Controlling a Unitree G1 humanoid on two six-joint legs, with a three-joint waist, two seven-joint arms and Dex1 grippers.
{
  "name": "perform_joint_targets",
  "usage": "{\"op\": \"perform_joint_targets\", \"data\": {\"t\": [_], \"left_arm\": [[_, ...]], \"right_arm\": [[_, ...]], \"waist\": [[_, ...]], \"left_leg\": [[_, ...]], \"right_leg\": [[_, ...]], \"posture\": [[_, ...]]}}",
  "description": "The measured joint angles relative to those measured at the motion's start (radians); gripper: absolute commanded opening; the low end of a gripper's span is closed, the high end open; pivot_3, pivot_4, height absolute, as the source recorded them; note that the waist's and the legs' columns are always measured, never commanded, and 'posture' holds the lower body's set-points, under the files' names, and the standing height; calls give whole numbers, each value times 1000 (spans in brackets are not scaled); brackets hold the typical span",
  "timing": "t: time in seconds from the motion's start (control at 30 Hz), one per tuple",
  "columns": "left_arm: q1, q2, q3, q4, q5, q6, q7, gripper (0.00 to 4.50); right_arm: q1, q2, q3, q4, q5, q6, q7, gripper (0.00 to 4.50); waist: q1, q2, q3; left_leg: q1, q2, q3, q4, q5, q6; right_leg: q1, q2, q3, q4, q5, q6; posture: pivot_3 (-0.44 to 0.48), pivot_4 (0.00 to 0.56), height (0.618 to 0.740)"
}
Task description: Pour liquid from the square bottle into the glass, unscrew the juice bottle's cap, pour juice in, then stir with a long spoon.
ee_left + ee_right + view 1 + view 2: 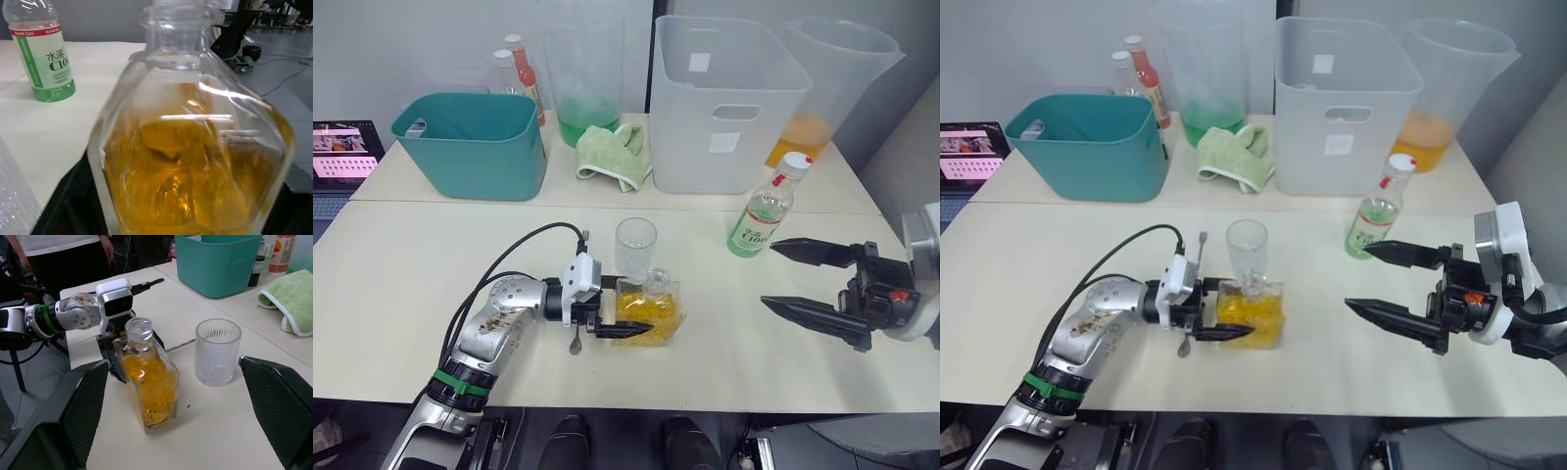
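Left pincer open around the square bottle, glass just behind it, right pincer spread wide, beyond the bottle.

Most of the long spoon is hidden behind the left gripper. The square bottle is cut off at its top and base in the left wrist view. The juice bottle is cropped above its shoulder there.

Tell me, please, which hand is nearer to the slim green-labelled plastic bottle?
Right. The right hand, open, sits just beside the slim green-labelled plastic bottle; the left hand is across the table, around the squat yellow-liquid bottle.
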Motion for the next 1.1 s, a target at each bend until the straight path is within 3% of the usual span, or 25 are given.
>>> {"op": "perform_joint_targets", "data": {"t": [0.23,0.77,0.93,1.1], "left_arm": [[4,35,25,-93,-57,112,1,4466],[-12,70,11,-156,-31,181,7,4466],[-20,66,13,-149,-25,178,19,2989],[-27,67,17,-146,-16,170,13,2819]], "right_arm": [[-18,-8,14,-6,33,12,-30,4500],[-54,3,74,-17,34,-4,-91,4500],[-86,3,125,-31,30,-5,-121,4500],[-183,24,254,-53,-22,-12,-174,4500]], "waist": [[0,0,0],[-1,0,0],[-2,0,0],[-3,0,0]], "left_leg": [[1,0,0,0,0,0],[1,0,0,0,0,0],[1,0,0,0,0,1],[1,0,0,0,0,1]], "right_leg": [[1,0,0,0,0,0],[1,0,0,0,0,0],[1,0,0,0,0,0],[0,0,0,0,0,0]], "posture": [[0,150,740],[0,150,740],[0,150,740],[0,150,740]]}}
